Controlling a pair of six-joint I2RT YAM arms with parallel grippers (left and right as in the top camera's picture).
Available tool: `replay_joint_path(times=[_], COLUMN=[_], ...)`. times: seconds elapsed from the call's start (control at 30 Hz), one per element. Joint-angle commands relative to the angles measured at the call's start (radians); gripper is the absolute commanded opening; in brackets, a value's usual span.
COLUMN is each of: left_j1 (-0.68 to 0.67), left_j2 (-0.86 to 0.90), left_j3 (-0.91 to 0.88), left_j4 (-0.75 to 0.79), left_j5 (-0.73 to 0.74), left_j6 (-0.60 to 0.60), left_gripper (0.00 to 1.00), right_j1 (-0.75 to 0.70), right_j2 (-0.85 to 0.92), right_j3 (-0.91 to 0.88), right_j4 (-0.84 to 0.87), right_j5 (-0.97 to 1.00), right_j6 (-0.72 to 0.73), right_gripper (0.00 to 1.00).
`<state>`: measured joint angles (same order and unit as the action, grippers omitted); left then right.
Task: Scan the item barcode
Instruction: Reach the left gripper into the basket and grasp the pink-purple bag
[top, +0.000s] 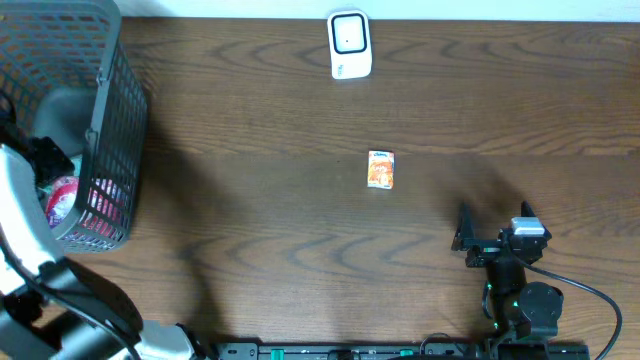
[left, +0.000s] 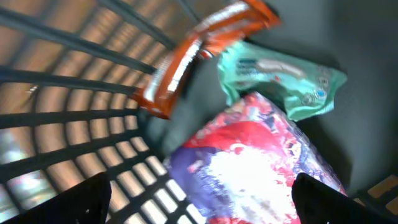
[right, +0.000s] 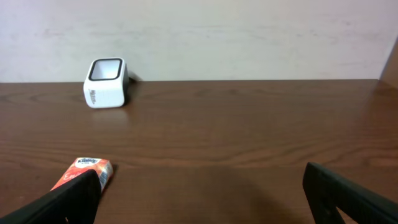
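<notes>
Inside the dark wire basket (top: 110, 150) at the left end of the brown wooden table (top: 250, 230), the left gripper (left: 205, 196) hangs spread wide over a red, white and purple foil packet (left: 249, 162). A small orange packet (top: 381, 169) lies mid-table, near the white boxy scanner (top: 349, 45); the right gripper (right: 205, 193) stands released, empty

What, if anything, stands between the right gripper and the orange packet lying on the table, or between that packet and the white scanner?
Nothing visible does. Only bare wooden table lies between the right gripper, its jaws open, and the orange packet, and likewise between the packet and the white scanner at the far edge.
</notes>
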<state>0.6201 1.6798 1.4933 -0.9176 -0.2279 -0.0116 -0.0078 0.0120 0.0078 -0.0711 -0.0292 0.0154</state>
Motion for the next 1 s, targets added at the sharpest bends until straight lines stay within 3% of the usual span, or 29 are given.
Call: replay_joint_path(times=[0.0, 0.6, 0.7, 0.77, 0.9, 0.93, 0.97], left_j1=[0.005, 0.005, 0.005, 0.005, 0.005, 0.005, 0.005], left_j2=[0.051, 0.283, 0.318, 0.336, 0.346, 0.346, 0.345], left_j3=[-0.006, -0.007, -0.007, -0.008, -0.015, -0.014, -0.014], left_j4=[-0.007, -0.055, -0.065, -0.07, -0.073, -0.073, -0.076], left_j5=[0.064, 0.09, 0.09, 0.09, 0.09, 0.09, 0.09], left_j6=[-0.016, -0.043, -0.05, -0.05, -0.05, -0.05, -0.05], left_gripper=[0.92, 0.92, 0.87, 0.74, 0.29, 0.13, 0.08], right_j1=[0.004, 0.004, 0.004, 0.004, 0.004, 0.004, 0.004], right_j2=[-0.005, -0.005, -0.005, -0.005, -0.005, -0.005, -0.005], right_j3=[-0.002, -0.002, -0.002, -0.002, -0.002, -0.002, -0.002], right_j4=[-0.003, -0.003, -0.003, -0.003, -0.004, -0.004, -0.003], right_j5=[0.004, 0.004, 0.004, 0.004, 0.004, 0.004, 0.004], right_j6=[0.014, 0.014, 0.014, 0.014, 0.014, 0.014, 0.014], right_gripper=[0.99, 0.99, 0.99, 0.99, 0.99, 0.99, 0.99])
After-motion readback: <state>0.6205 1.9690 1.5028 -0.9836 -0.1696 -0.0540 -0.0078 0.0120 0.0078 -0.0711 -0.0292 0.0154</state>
